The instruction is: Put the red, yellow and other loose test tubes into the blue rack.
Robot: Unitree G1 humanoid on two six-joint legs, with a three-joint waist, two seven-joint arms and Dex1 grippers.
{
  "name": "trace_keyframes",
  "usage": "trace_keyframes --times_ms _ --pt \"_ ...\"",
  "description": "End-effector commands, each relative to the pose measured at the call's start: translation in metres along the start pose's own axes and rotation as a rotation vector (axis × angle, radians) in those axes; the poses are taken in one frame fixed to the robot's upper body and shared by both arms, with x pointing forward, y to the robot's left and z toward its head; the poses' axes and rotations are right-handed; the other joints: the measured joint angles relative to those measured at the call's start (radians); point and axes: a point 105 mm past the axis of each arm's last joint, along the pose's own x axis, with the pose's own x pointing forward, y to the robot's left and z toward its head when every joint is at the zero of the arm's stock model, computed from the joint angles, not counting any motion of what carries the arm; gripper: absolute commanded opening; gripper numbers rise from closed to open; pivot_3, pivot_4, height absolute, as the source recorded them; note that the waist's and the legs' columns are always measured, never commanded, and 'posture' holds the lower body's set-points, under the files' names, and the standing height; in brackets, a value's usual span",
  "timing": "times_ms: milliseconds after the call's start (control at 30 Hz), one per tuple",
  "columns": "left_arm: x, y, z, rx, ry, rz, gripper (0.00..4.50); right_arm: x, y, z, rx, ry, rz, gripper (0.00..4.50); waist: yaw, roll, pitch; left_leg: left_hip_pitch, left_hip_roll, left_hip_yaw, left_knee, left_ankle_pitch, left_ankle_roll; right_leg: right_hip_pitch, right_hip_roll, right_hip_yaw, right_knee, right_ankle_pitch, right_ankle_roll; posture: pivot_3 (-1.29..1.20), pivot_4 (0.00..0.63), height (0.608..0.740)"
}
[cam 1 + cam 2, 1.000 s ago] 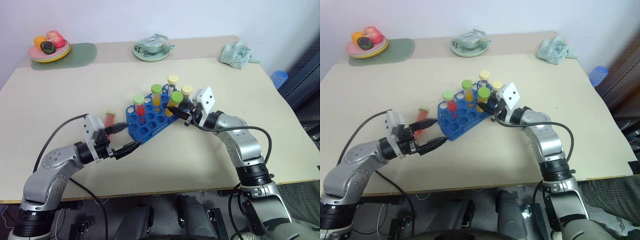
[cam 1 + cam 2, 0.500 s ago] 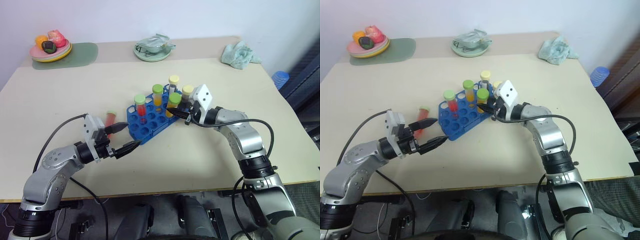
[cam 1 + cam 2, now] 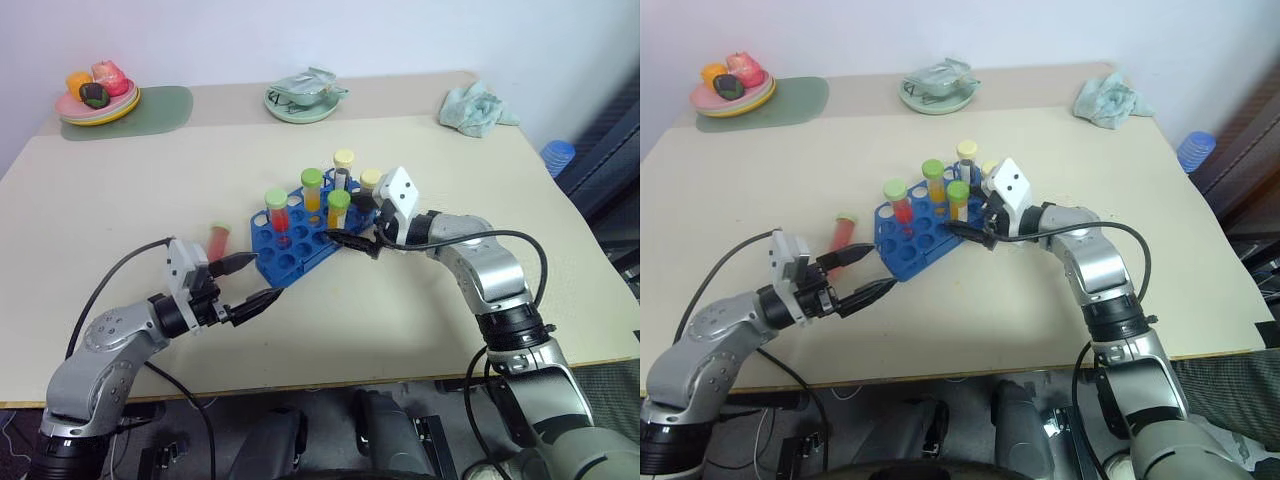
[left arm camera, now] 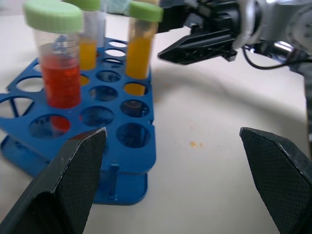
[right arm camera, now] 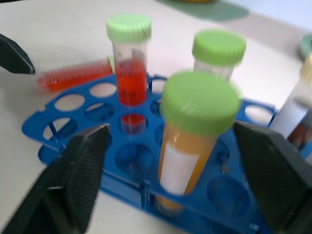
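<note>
One loose tube (image 3: 219,240) remains outside the blue rack (image 3: 300,240): red liquid, green cap, lying flat on the table at centre-left of frame, just left of the rack, long axis running up-frame. It lies just above and beyond the left gripper (image 3: 255,280), whose fingers stand spread and empty. The right gripper (image 3: 352,243), jaws parted and holding nothing, sits at the rack's right side beside a standing yellow tube (image 3: 338,209). Left arm judged nearer.

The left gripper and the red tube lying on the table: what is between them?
Only air: the left gripper stands open near the loose red tube, apart from it.
</note>
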Motion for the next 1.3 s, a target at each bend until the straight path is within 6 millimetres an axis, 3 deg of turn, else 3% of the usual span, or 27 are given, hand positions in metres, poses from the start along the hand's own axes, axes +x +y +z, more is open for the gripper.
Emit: trace_keyframes --times_ms 33,167,267,367,433,567,767,1233,1300 --pt "-0.007 0.011 0.029 -0.026 -0.16 0.121 4.5 -0.015 0.007 0.024 -0.078 -0.088 -0.005 4.08 0.003 0.0 0.0 0.0 0.0 0.0 0.0 0.0 0.0 0.0 0.0 0.0 0.0 0.0 0.0 0.0 0.15 0.74" --pt "-0.026 0.044 0.035 -0.035 -0.18 0.427 4.5 -0.045 0.015 0.023 -0.068 -0.054 0.011 4.08 0.014 0.0 0.0 0.0 0.0 0.0 0.0 0.0 0.0 0.0 0.0 0.0 -0.001 0.0 0.0 0.0 0.15 0.74" --pt "-0.034 0.058 0.041 -0.054 -0.168 0.552 4.5 -0.064 0.023 0.022 -0.075 -0.016 0.044 4.08 0.022 -0.001 0.0 0.0 0.0 0.0 0.0 0.0 0.0 0.0 0.0 0.0 -0.001 0.0 0.0 0.0 0.15 0.74" --pt "-0.033 0.074 0.042 -0.125 -0.108 0.672 4.5 -0.069 0.024 0.034 -0.108 -0.033 0.054 4.08 0.024 -0.001 0.0 0.0 0.0 0.0 0.0 0.0 0.0 0.001 0.0 0.0 -0.001 0.0 0.0 0.0 0.15 0.74" --pt "-0.029 0.087 0.035 -0.208 0.028 0.757 4.5 -0.068 0.025 0.047 -0.142 -0.07 0.062 4.08 0.024 -0.001 0.0 0.0 0.0 0.0 0.001 0.0 0.0 0.001 0.0 0.0 0.0 0.0 0.0 0.0 0.15 0.74" --pt "-0.018 0.1 0.032 -0.276 0.241 0.806 4.5 -0.063 0.028 0.059 -0.178 -0.104 0.075 4.08 0.024 -0.002 -0.001 0.001 0.0 0.0 0.001 0.0 0.0 0.001 0.001 0.0 0.001 0.0 0.0 0.0 0.15 0.74" --pt "-0.007 0.115 0.029 -0.387 0.451 0.869 4.5 -0.06 0.028 0.061 -0.203 -0.105 0.066 4.08 0.023 -0.002 0.0 0.0 0.0 0.0 0.001 0.0 0.0 0.0 0.001 0.0 0.0 0.0 0.0 0.0 0.15 0.74" --pt "0.023 0.131 0.007 -0.526 0.698 0.914 4.5 -0.059 0.027 0.067 -0.215 -0.11 0.015 4.08 0.023 -0.003 -0.001 0.0 -0.001 -0.001 0.001 0.001 -0.001 -0.001 0.0 0.0 0.001 0.0 0.0 0.0 0.15 0.74" --pt "0.026 0.13 0.002 -0.544 0.724 0.908 3.96 -0.059 0.026 0.066 -0.216 -0.106 0.01 4.13 0.023 -0.003 -0.001 0.0 -0.001 0.0 0.001 0.001 -0.001 -0.001 0.0 0.0 0.001 0.0 0.0 0.0 0.15 0.74"
